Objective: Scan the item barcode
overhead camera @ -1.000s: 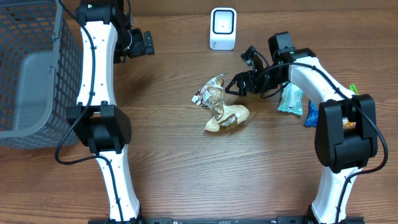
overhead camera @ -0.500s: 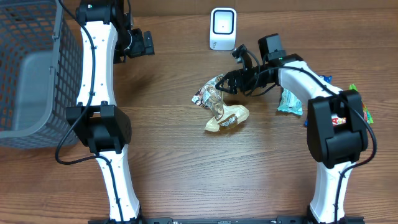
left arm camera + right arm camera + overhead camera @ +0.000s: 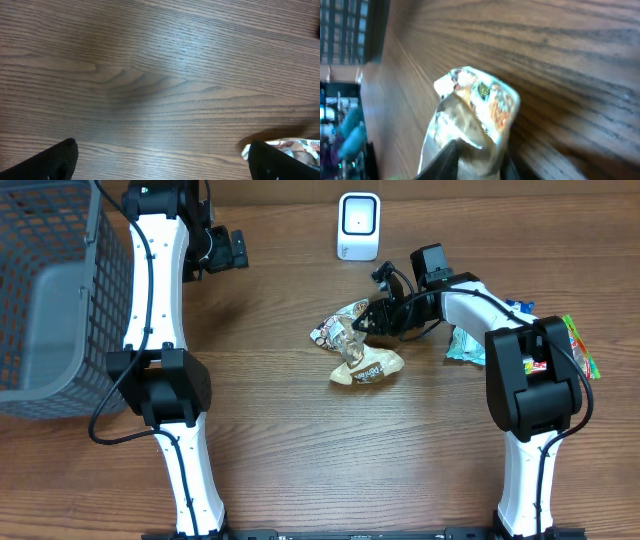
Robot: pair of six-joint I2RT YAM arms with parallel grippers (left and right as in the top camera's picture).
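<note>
A crinkly brown-and-white snack packet (image 3: 338,331) lies mid-table, with a beige end (image 3: 367,369). My right gripper (image 3: 366,319) reaches in from the right, and its fingers pinch the snack packet's right end. In the right wrist view the packet (image 3: 476,100) fills the middle, with clear wrapper squeezed in the gripper (image 3: 480,161). No barcode shows. The white scanner (image 3: 359,225) stands at the back, above the packet. My left gripper (image 3: 232,250) hovers open at the back left over bare wood (image 3: 162,165).
A grey wire basket (image 3: 40,300) takes up the left edge. A teal packet (image 3: 467,340), a blue one (image 3: 516,307) and a green-striped one (image 3: 578,345) lie by the right arm. A packet's edge (image 3: 295,147) peeks in by the left gripper's right finger.
My right gripper has moved left onto the snack packet and its jaws have come together on it. The packet has shifted slightly. The left arm has not moved.
</note>
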